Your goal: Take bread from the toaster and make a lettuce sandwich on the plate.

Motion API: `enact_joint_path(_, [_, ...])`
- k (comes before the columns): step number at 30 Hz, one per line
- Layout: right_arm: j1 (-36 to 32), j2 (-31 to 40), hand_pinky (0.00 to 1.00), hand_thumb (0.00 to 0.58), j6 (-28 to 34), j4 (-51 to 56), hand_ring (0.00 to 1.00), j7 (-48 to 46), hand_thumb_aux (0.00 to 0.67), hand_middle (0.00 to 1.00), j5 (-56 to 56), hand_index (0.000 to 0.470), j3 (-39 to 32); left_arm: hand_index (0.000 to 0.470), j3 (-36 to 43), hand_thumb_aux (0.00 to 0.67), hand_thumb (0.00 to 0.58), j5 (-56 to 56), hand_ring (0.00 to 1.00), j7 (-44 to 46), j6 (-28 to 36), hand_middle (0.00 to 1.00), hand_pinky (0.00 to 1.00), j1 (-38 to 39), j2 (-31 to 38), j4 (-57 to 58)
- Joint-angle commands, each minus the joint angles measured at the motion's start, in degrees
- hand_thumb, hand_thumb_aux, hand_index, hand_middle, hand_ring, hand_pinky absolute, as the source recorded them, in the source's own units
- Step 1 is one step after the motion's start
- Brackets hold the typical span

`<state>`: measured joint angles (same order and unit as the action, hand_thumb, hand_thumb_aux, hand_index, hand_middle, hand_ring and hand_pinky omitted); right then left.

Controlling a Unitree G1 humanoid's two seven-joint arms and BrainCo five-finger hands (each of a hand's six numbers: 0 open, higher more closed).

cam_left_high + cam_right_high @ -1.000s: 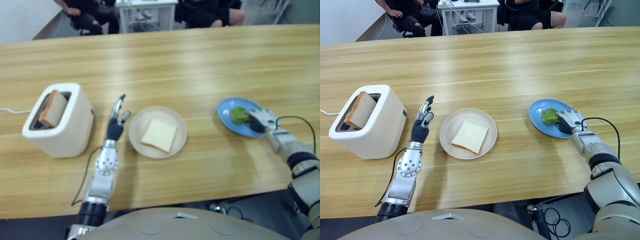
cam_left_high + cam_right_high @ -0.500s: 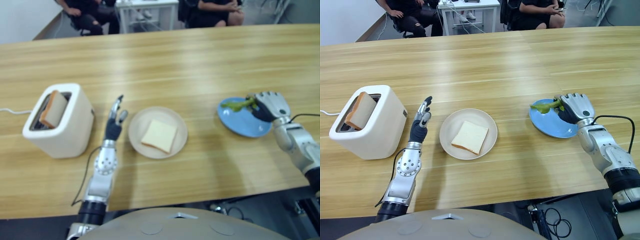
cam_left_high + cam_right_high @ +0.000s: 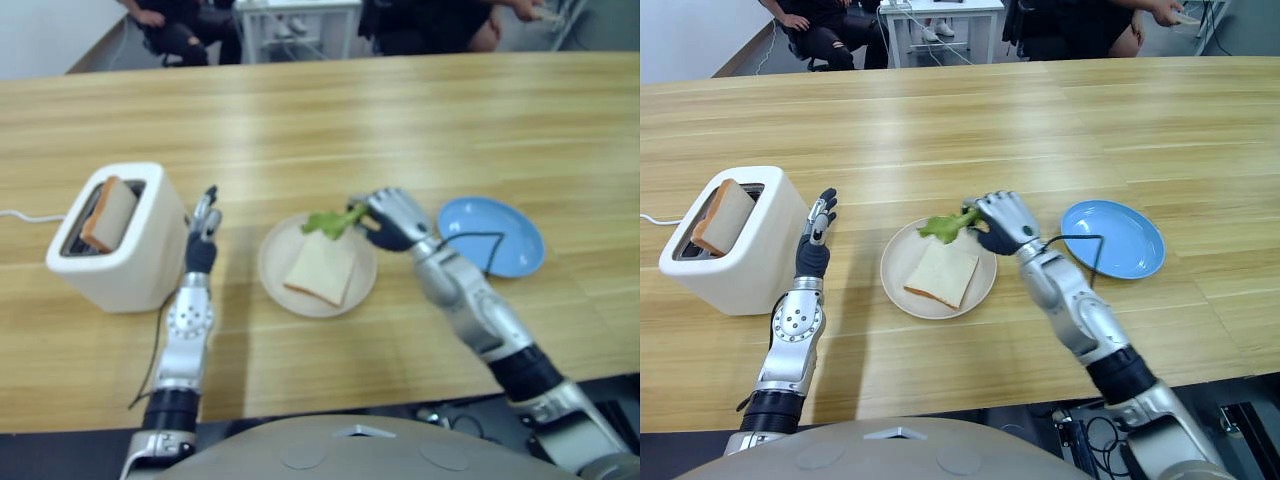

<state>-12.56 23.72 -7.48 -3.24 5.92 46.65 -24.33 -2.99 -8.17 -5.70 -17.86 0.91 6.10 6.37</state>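
Observation:
A white toaster (image 3: 735, 245) stands at the left with one slice of bread (image 3: 720, 216) sticking up from its slot. A beige plate (image 3: 898, 258) in the middle holds a second bread slice (image 3: 943, 275) lying flat. My right hand (image 3: 1006, 222) is shut on a green lettuce leaf (image 3: 947, 226), which hangs just above the plate's far edge and the slice's upper corner. My left hand (image 3: 817, 232) stands open and upright between the toaster and the plate, close beside the toaster's right wall.
A blue plate (image 3: 1113, 238) lies bare to the right of the beige one, with a black cable from my right arm across its near-left edge. The toaster's cord (image 3: 648, 218) trails off to the left. Chairs and a white stand sit beyond the table's far edge.
My right hand has carried the lettuce leaf left, from over the blue plate to above the beige plate. My left hand has shifted left, nearer the toaster.

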Motion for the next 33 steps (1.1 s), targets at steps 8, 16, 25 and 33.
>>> enact_joint_path(8, [-1.66,-2.42,1.0,0.58,-3.2,17.75,1.0,3.32,0.67,1.0,2.89,0.46,-4.64,0.0,0.48,0.0,0.0,-0.6,0.0,0.27,0.14,0.0,0.0,0.42,0.12,0.81])
enact_joint_path(16, [0.58,0.55,1.0,0.58,-3.41,16.58,1.0,3.17,0.67,1.0,3.38,0.46,-4.12,0.0,0.91,0.0,0.0,-1.51,0.0,-0.05,0.24,0.0,0.0,1.28,0.0,0.43])
enact_joint_path(25, [4.68,3.18,0.0,0.027,-1.42,5.42,0.0,-0.56,0.016,0.0,3.55,0.011,-1.28,0.0,0.66,0.0,0.0,-1.44,0.0,0.13,0.29,0.0,0.0,1.64,0.57,0.06])
enact_joint_path(33, [9.21,7.79,0.0,0.0,1.02,-5.57,0.0,-5.57,0.0,0.0,3.5,0.0,3.57,0.0,0.53,0.0,0.0,-1.41,0.0,0.29,0.41,0.0,0.0,1.61,0.92,0.06])
